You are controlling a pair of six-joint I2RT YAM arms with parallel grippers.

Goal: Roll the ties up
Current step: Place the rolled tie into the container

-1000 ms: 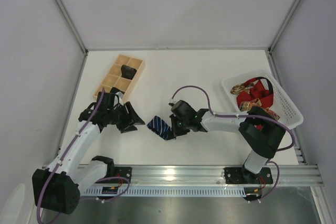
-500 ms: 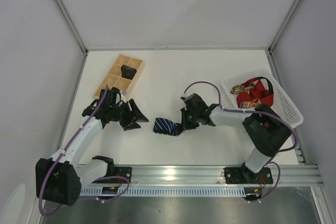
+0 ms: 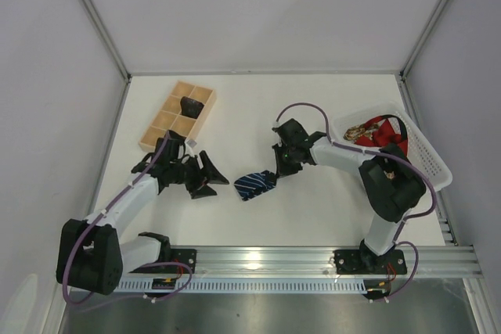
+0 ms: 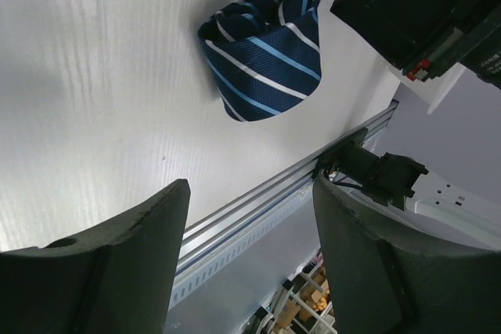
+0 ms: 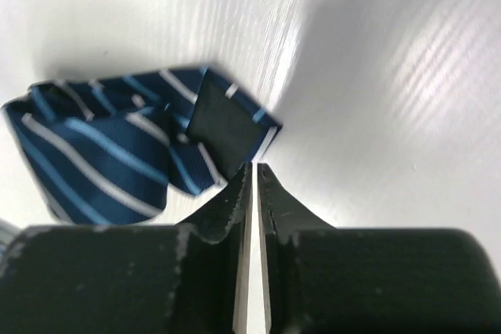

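The navy tie [image 3: 257, 185] lies on the table [image 3: 258, 107] about midway between the left and right edges and closer to the near edge than the far one. It sits between the two grippers, folded into a short, loose wedge rather than a tight roll. Its pale diagonal stripes show in both wrist views [image 4: 266, 52] [image 5: 109, 150]. A dark flap of its underside is turned up at the end nearest the right gripper.

The right gripper [image 3: 279, 168] points down at the tie's right end. In its wrist view the fingers are pressed almost together, with only a hairline slit between them [image 5: 252, 174]. The tips sit at the edge of the dark flap. I cannot tell whether any cloth is caught between them.

The left gripper [image 3: 213, 185] sits just left of the tie without touching it. Its fingers are spread wide [image 4: 249, 189] and there is nothing between them.

A wooden tray [image 3: 160, 137] lies near the far-left corner. A dark bundle [image 3: 190, 105] sits in one of its right-hand compartments, toward the far end.

A white basket [image 3: 429, 163] stands by the right edge. It holds a red tie [image 3: 383, 137] and a gold tie [image 3: 356, 131] tangled together.
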